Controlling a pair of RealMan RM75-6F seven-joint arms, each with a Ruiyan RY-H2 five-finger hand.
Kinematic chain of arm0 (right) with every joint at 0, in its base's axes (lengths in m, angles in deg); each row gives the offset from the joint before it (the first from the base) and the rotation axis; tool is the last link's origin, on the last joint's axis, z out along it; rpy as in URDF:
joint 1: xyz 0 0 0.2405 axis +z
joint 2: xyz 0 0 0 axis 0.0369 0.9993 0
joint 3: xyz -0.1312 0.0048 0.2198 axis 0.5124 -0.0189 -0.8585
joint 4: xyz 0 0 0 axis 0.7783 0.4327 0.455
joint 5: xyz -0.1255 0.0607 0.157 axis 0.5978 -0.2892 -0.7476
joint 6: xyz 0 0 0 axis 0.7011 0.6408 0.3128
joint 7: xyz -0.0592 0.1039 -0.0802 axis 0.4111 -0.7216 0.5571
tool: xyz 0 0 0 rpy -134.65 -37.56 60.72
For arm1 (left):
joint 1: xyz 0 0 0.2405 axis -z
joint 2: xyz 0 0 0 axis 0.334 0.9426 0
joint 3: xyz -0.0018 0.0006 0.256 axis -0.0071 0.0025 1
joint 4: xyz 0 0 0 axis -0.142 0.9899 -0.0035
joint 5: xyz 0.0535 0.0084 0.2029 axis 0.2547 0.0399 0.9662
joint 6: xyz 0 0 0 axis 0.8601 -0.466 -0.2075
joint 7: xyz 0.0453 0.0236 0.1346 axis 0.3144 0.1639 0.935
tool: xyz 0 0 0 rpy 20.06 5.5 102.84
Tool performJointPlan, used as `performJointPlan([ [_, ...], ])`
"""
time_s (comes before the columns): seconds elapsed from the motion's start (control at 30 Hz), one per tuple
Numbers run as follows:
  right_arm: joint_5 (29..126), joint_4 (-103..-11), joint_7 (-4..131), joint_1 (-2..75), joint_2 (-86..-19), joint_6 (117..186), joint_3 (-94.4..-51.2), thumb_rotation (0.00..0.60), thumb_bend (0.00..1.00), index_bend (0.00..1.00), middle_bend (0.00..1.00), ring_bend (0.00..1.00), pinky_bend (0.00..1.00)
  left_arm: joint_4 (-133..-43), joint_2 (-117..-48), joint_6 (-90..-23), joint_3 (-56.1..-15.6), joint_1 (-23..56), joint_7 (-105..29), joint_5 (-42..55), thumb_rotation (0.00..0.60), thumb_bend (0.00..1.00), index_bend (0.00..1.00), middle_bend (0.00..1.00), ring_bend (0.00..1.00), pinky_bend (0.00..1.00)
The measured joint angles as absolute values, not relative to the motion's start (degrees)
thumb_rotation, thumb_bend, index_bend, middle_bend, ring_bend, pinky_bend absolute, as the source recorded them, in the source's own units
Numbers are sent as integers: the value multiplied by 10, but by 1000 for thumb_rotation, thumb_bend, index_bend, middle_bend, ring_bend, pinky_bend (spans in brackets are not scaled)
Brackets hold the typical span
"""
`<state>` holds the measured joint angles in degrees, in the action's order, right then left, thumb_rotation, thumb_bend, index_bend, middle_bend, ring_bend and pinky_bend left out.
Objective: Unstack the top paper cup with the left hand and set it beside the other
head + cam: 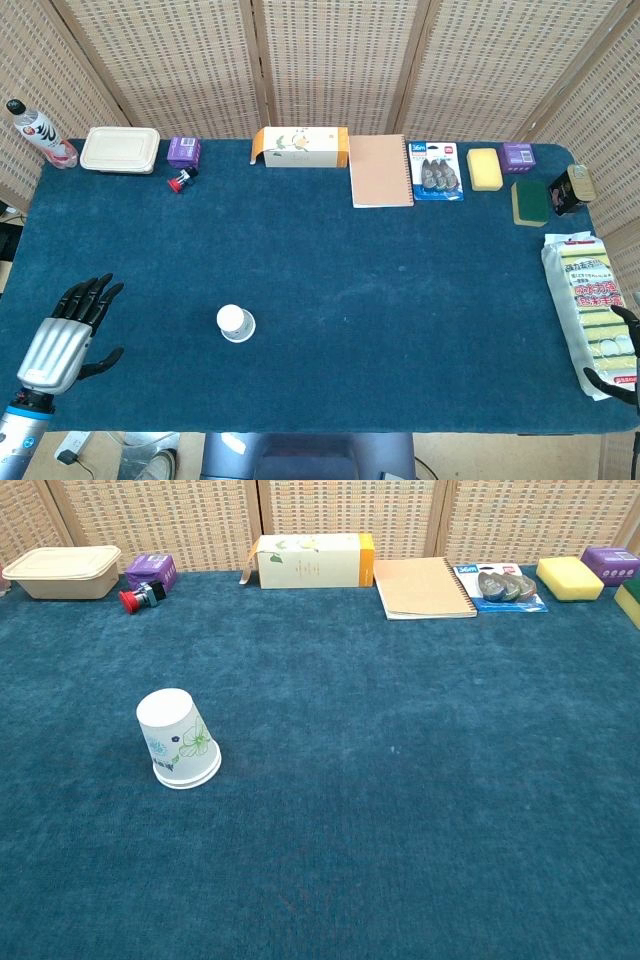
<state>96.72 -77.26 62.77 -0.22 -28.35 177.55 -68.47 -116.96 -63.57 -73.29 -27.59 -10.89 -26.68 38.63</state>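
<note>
A white paper cup stack (236,323) with a green flower print stands upside down on the blue cloth, left of centre; in the chest view the stacked cups (178,738) show a doubled rim at the base. My left hand (68,330) lies near the front left corner, well left of the cups, fingers spread and holding nothing. Only the dark fingertips of my right hand (622,352) show at the right edge, beside a sponge pack; its state is unclear. Neither hand appears in the chest view.
Along the far edge sit a bottle (40,134), a beige lidded container (120,149), a purple box (183,151), a red-capped item (181,181), a tea box (300,146), a notebook (380,170), a blister pack (437,171) and sponges (484,168). A sponge pack (590,310) lies right.
</note>
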Motion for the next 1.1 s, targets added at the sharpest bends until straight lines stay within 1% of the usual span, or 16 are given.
performJointPlan([
  [0.27, 970, -770, 617, -4, -280, 1777, -684, 600, 103, 165, 41, 5, 0, -1183, -639, -771, -282, -126, -228, 384, 600, 207, 0, 0, 0, 73],
  [0.4, 972, -771, 615, -4, -279, 1779, -683, 600, 103, 165, 41, 5, 0, -1192, -633, -766, -281, -124, -225, 387, 600, 207, 0, 0, 0, 72],
  [0.57, 975, -776, 616, -5, -277, 1777, -681, 600, 102, 165, 41, 5, 0, -1212, -629, -739, -288, -106, -202, 381, 600, 206, 0, 0, 0, 73],
  [0.7, 978, -777, 615, -4, -276, 1775, -679, 600, 102, 165, 39, 5, 0, -1229, -630, -691, -296, -78, -191, 368, 600, 204, 0, 0, 0, 73],
  [0.83, 977, -778, 611, -2, -274, 1768, -678, 600, 102, 165, 31, 5, 0, -1248, -638, -606, -309, -28, -166, 340, 600, 204, 0, 0, 0, 73],
  [0.93, 977, -778, 602, -2, -272, 1767, -677, 600, 103, 165, 30, 5, 0, -1259, -655, -543, -320, 9, -124, 289, 600, 203, 0, 0, 0, 73],
  [1.1, 977, -776, 590, -2, -269, 1765, -677, 600, 103, 165, 25, 4, 0, -1268, -694, -492, -338, 63, -59, 186, 600, 203, 0, 0, 0, 73],
])
